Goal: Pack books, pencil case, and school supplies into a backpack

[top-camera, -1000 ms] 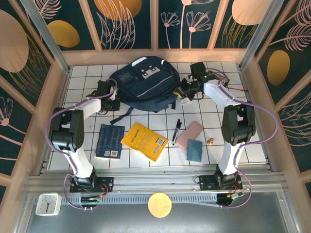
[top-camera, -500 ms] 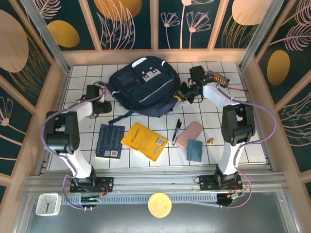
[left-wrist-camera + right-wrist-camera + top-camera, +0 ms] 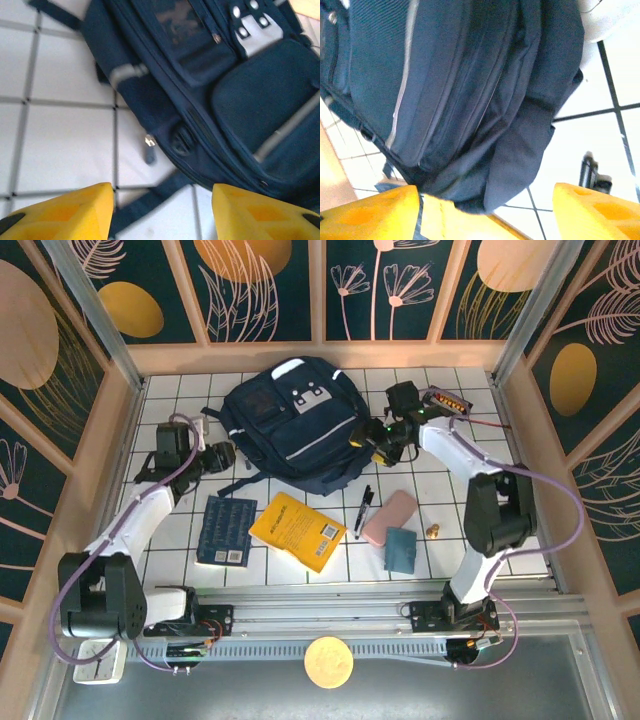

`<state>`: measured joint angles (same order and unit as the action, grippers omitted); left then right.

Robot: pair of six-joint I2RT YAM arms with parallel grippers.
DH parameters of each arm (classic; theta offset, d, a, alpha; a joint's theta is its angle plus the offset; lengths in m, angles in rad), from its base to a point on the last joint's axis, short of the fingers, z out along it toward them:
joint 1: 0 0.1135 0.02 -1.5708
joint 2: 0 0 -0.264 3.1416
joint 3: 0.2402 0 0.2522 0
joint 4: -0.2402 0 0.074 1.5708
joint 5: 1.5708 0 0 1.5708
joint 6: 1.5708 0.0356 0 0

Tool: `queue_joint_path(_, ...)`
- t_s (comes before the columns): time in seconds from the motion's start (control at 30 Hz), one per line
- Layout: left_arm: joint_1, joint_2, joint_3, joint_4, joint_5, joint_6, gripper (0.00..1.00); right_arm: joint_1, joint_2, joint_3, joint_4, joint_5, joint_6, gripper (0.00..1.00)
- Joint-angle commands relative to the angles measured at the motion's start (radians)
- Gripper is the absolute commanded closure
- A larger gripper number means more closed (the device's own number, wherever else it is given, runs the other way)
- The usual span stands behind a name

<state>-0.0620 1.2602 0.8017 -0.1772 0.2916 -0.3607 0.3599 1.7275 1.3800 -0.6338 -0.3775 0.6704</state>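
The navy backpack [image 3: 295, 420] lies flat at the back centre, front pockets up. My left gripper [image 3: 216, 457] hangs open just off its left side; in the left wrist view the backpack [image 3: 225, 100] lies ahead, and a loose strap [image 3: 150, 200] runs between the open fingers [image 3: 60, 212]. My right gripper [image 3: 368, 440] stands open at the bag's right edge, over dark fabric [image 3: 470, 100], gripping nothing. The navy book [image 3: 226, 530], yellow book [image 3: 297, 530], black pen [image 3: 363, 510], pink pencil case [image 3: 390, 517] and teal item [image 3: 402, 548] lie on the tiles in front.
A black tray with orange pieces [image 3: 447, 400] sits back right behind the right arm. A small brass object [image 3: 434, 531] lies right of the pencil case. Wooden walls ring the white tiled floor [image 3: 180, 520].
Both grippers have opened and let go of the backpack's sides. The left arm has drawn back to the left. The backpack shifted slightly and now rests flat.
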Motion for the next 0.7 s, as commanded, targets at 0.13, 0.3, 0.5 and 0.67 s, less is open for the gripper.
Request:
queue_joint_path(0.13,-0.013,-0.168,-0.213,-0.082,0.346,-0.495,0.01,0.139,-0.127,-0.078,-0.030,-0.077,-0.264,0.24)
queue_joint_path(0.3,-0.046,-0.319,-0.385,0.024,0.487,-0.780,0.01,0.270,0.031,-0.033,0.001,-0.133,-0.420,0.24)
queue_joint_path(0.5,-0.087,-0.391,-0.537,0.103,0.554,-0.926,0.01,0.301,0.147,-0.039,0.078,-0.132,-0.435,0.24)
queue_joint_path(0.67,-0.115,-0.375,-0.532,0.053,0.502,-0.910,0.01,0.300,0.189,-0.047,0.078,-0.142,-0.470,0.24)
